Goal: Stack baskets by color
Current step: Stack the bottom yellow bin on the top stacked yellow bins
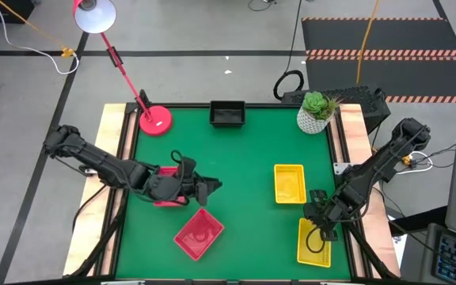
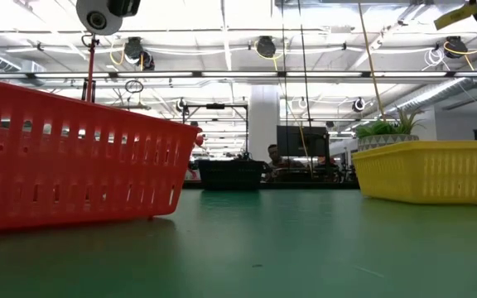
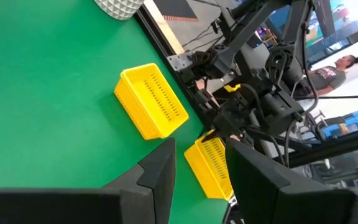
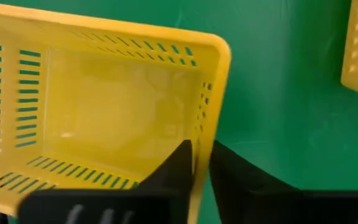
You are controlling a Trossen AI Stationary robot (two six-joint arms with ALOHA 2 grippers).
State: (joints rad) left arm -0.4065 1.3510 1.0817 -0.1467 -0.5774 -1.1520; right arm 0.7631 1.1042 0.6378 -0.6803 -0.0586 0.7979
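Green bench: my right hand pinches the rim of the near yellow basket at the right edge; the second yellow basket sits just beyond. I'd lift level, then nest squarely. Left hand released, hovering over a red basket.

The desk is covered in plain green. On it sit two bright yellow baskets with slotted walls, two red baskets of the same slotted pattern, and a black basket. The lamp base is pink-red, and the plant pot is white with green leaves.
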